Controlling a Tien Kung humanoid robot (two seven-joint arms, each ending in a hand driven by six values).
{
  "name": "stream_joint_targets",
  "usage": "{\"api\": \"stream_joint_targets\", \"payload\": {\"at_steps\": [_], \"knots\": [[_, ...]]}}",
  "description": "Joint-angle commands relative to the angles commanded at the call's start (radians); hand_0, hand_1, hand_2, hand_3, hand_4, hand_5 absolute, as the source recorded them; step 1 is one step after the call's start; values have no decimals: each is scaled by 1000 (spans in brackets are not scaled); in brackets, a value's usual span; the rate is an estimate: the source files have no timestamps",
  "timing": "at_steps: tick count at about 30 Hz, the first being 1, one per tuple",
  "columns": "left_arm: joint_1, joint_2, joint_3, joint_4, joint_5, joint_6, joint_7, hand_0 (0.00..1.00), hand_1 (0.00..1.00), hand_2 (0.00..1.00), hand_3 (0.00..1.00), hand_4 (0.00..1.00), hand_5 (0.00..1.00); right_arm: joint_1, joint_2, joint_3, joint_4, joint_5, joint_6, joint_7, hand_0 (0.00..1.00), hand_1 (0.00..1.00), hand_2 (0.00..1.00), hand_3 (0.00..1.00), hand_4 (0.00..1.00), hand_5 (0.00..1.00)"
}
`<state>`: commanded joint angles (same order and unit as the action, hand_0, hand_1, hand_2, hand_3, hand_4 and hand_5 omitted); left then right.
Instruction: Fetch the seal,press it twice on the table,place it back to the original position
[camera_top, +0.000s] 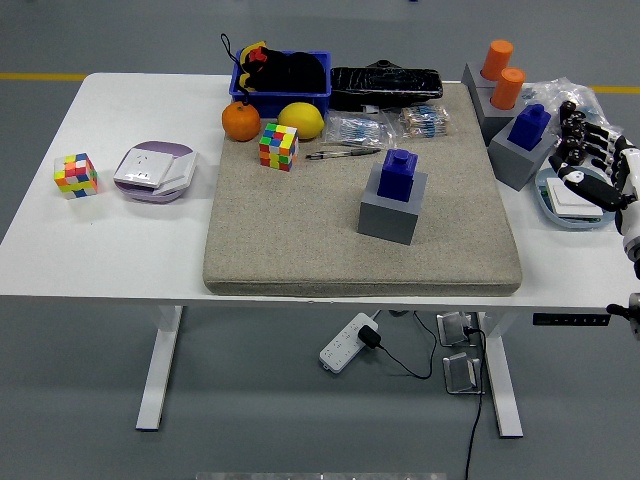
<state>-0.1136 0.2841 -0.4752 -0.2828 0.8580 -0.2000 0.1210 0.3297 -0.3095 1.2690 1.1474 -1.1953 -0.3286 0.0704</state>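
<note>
From the head view, a coarse beige felt mat (360, 200) covers the middle of the smooth white table (100, 250). Right of the mat's centre stands the seal (398, 176), a blocky blue stamp upright in its grey cube holder (392, 210), untouched. At the mat's 2 o'clock, off its edge, a second blue stamp (529, 126) sits in another grey block, with two orange cylinders (503, 73) behind. The right hand (588, 165) hovers at the table's 3 o'clock over a round dish (570, 205), fingers loosely spread, gripping nothing. At 11 o'clock a blue plastic bin (283, 82) holds dark items; an orange (240, 121), lemon (301, 120) and colour cube (278, 146) crowd beside it.
</note>
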Motion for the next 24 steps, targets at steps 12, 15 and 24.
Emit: {"api": "stream_joint_targets", "payload": {"at_steps": [12, 15, 24], "knots": [[0, -1, -2, 0, 2, 0, -1, 829, 794, 757, 814, 739, 335, 0, -1, -3, 1, 0, -1, 0, 908, 854, 849, 848, 884, 240], [0, 0, 0, 0, 2, 0, -1, 829, 794, 757, 814, 739, 335, 0, -2, -5, 0, 1, 0, -1, 908, 854, 849, 848, 884, 240], [4, 3, 2, -1, 2, 0, -2, 829, 793, 757, 814, 739, 334, -1, -4, -9, 0, 1, -1, -1, 907, 854, 849, 848, 883, 239]]}}
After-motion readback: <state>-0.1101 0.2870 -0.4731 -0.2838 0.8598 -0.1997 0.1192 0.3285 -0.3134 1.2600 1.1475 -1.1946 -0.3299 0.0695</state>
